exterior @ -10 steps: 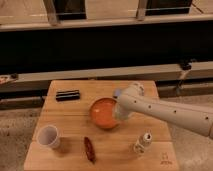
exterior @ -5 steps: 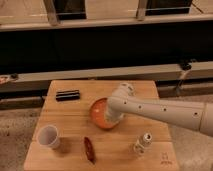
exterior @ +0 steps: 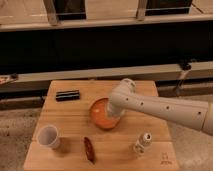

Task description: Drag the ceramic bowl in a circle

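Note:
The ceramic bowl [exterior: 101,114] is round, glossy orange and shallow, and sits near the middle of the wooden table [exterior: 75,117]. My white arm comes in from the right and bends down over the bowl's right side. The gripper [exterior: 116,113] is at the bowl's right rim, mostly hidden behind the wrist. The bowl's right part is covered by the arm.
A white cup [exterior: 48,136] stands at the front left. A black flat object [exterior: 67,95] lies at the back left. A dark red oblong item [exterior: 89,149] lies at the front middle. A small white bottle [exterior: 143,142] stands at the front right.
The arm has swung left and forward over the bowl's right side. The bowl has stayed in the same place.

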Controlling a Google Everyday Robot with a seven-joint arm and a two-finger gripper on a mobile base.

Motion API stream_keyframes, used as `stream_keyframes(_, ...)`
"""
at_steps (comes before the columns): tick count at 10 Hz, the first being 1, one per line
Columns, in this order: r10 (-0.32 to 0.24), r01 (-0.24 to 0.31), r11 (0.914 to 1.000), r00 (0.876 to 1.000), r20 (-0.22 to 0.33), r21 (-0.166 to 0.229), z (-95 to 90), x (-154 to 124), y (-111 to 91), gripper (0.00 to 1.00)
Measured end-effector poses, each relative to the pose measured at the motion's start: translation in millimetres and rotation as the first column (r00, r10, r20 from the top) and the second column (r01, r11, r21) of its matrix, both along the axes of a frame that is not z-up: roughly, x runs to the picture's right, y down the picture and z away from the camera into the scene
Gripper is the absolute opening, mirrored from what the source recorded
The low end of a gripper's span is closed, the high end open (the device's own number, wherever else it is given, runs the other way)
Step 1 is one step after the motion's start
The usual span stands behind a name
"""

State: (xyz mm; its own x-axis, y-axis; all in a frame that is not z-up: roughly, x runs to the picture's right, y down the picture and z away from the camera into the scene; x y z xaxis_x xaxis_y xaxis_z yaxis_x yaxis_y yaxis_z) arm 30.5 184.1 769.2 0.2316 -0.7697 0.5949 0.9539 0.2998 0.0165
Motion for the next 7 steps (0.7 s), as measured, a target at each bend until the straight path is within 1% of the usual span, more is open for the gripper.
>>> stream_keyframes(1, 0.003, -0.002, 1.0000, 1.000, -0.006, 0.008, 2.7, 2, -11, 0.63)
stream_keyframes(2, 0.009, -0.008, 0.9998, 1.000, -0.016, 0.017, 6.2, 5, -24, 0.75)
stream_keyframes(3, 0.009, -0.009, 0.9998, 1.000, -0.024, 0.018, 8.2, 6, -28, 0.79)
stream_keyframes(5, 0.014, -0.013, 0.9997, 0.999, -0.045, 0.022, 12.8, 8, -34, 0.80)
stream_keyframes(7, 0.016, -0.015, 0.9997, 0.998, -0.061, 0.017, 15.4, 11, -33, 0.80)
